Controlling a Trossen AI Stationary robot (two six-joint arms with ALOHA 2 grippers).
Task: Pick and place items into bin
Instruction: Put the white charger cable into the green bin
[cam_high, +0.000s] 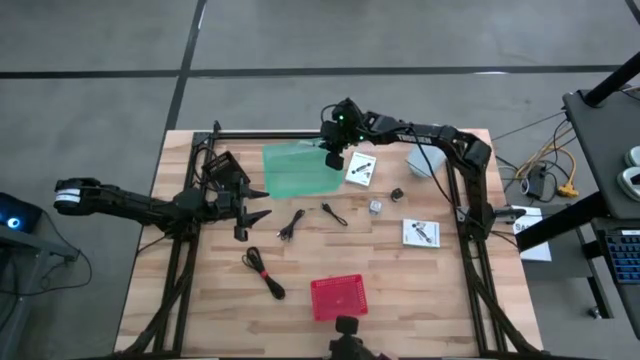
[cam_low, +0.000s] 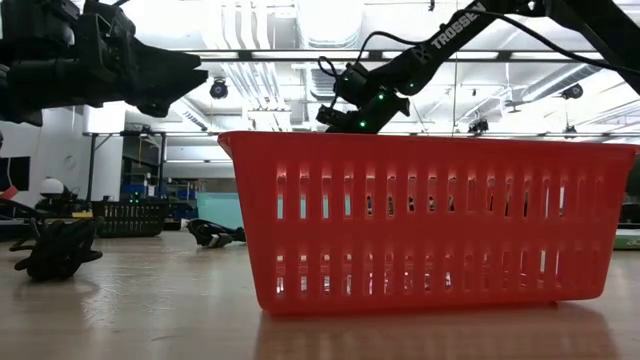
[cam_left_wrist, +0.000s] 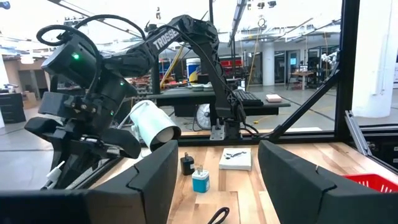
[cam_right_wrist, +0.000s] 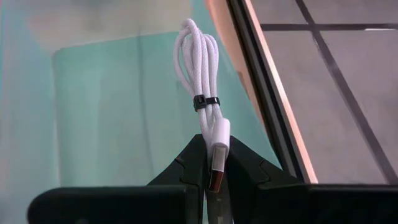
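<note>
Two-arm pick-and-place, transport step. The right hand (cam_right_wrist: 214, 165) is clamped on the plug end of a bundled white cable (cam_right_wrist: 202, 81), tied with a dark band, and hangs over the green sheet (cam_high: 300, 168) at the far side of the tabletop (cam_high: 440, 290); in the high view this right hand (cam_high: 335, 155) sits at the sheet's right edge, well apart from the red bin (cam_high: 338, 297) at the near edge. The step in hand is judged to be the carry: the cable is lifted, not yet delivered. The next move calls for a long sweep toward the near edge, ending above the bin's open top before the fingers part; the dangling loops could catch on the bin's rim if the approach is low. The left hand (cam_high: 243, 205) hovers over the left-centre tabletop with its fingers (cam_left_wrist: 292, 180) spread and holding nothing. Items not yet collected lie loose between sheet and bin: a coiled black cable (cam_high: 262, 272), two thinner black cables (cam_high: 292, 225) (cam_high: 333, 213), two white cards (cam_high: 360, 168) (cam_high: 420, 233), a small black part (cam_high: 397, 194) and a small silver part (cam_high: 376, 207). The low view shows the bin's slotted wall (cam_low: 420, 235); nothing can be made out through the slots, and from above it appears empty.
</note>
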